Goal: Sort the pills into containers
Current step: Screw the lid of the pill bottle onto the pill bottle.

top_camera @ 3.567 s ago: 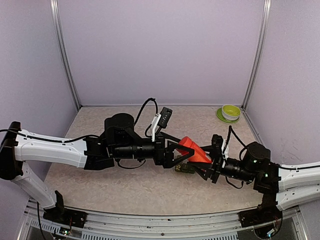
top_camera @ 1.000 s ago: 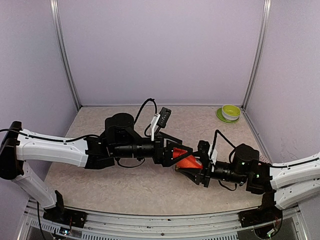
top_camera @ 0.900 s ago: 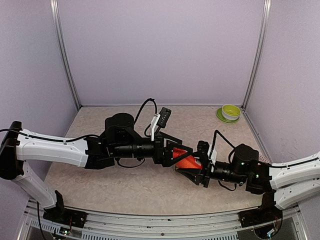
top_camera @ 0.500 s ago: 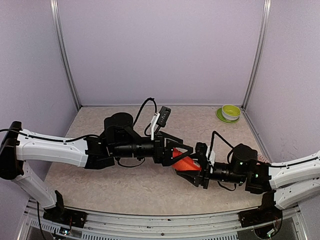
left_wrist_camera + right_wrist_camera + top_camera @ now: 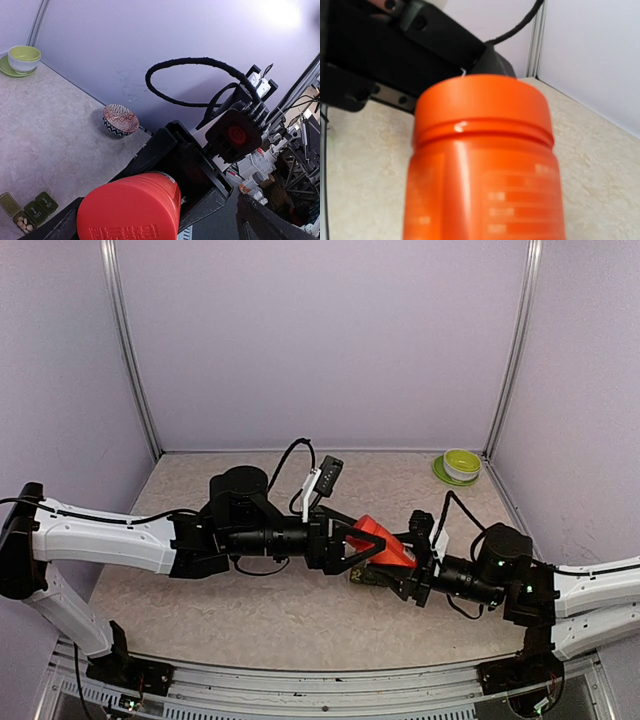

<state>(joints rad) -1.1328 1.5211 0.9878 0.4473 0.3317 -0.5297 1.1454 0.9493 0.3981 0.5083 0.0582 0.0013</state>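
Note:
The red-orange bottle (image 5: 385, 542) hangs tilted over the table with my right gripper (image 5: 408, 565) shut on its lower body. In the right wrist view the bottle (image 5: 485, 160) fills the frame and hides the fingers. My left gripper (image 5: 360, 545) stands open, its fingers (image 5: 260, 222) wide on either side of the bottle's cap (image 5: 129, 207) and apart from it. The containers (image 5: 370, 578), a strip of small dark-green boxes, lie on the table just under the bottle. In the left wrist view, pale pills (image 5: 22, 222) sit in one open compartment of the containers (image 5: 35, 210).
A green cup on a saucer (image 5: 461, 464) stands at the back right corner. A small patterned bowl (image 5: 120, 119) sits near the table's edge in the left wrist view. Purple walls close in the table on three sides.
My right gripper has pulled back to the right and lifted, so the bottle is higher and its cap is less deep between the left fingers. The left arm has hardly moved.

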